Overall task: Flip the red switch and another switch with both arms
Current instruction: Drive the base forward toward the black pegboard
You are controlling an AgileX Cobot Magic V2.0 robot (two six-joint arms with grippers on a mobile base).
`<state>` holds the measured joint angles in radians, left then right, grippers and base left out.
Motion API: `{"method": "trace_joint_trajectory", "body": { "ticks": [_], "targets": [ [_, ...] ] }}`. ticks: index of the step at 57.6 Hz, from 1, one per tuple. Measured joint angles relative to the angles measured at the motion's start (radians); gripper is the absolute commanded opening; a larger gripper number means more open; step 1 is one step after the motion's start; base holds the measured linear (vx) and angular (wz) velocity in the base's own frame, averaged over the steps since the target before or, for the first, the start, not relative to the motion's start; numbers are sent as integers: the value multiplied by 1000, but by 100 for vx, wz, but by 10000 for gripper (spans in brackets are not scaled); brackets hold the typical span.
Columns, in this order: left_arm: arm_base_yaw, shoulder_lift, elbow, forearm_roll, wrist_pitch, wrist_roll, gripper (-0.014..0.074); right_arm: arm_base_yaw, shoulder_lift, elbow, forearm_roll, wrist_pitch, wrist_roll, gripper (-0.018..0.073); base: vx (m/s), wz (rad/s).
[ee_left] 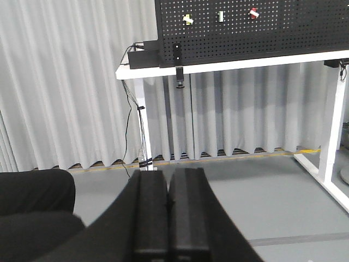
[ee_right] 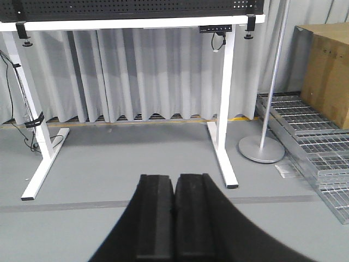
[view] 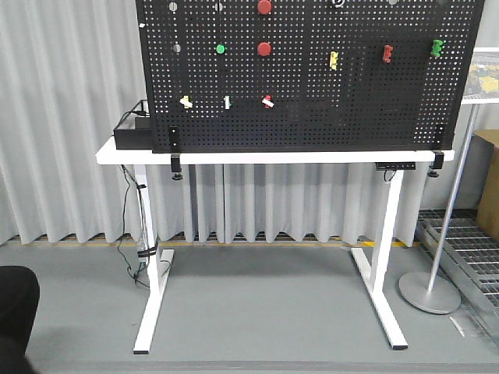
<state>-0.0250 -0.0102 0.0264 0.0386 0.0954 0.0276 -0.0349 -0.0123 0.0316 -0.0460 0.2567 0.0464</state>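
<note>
Exterior front-facing view is showing a black pegboard (view: 312, 117) standing upright on the white bench (view: 312, 157). Black clamps (view: 174, 156) are gripping its bottom corners, probably so that pushes on the switches are not tipping it. The red switch (view: 267, 101) is sitting in the lowest row, left of the board's middle. The pale yellow switch (view: 185, 101) is sitting in the same row near the board's left edge, with a green-and-white toggle (view: 227, 101) between them. A black box (view: 131, 134) is resting at the bench's left end; its contents are not showing.

Left wrist-mounted view is looking past the left fingers (ee_left: 151, 213), which are pressing flat together with nothing between them. They are hanging low, well apart from the board, and all three toggles are showing high above them.

Right wrist-mounted view is showing the right fingers (ee_right: 192, 218) likewise closed and empty, pointing under the bench. The switches are lying out of frame. Both arms are looking parked, and closed tips should suit nudging a lever.
</note>
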Motion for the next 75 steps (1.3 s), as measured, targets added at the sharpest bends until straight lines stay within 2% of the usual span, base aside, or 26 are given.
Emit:
{"method": "trace_joint_trajectory", "body": {
  "ticks": [49,75],
  "targets": [
    [0,0,0,0,0,0,2,0,0,0,0,0,0,-6,1,0],
    [0,0,0,0,0,0,2,0,0,0,0,0,0,-6,14,-4]
  ]
}}
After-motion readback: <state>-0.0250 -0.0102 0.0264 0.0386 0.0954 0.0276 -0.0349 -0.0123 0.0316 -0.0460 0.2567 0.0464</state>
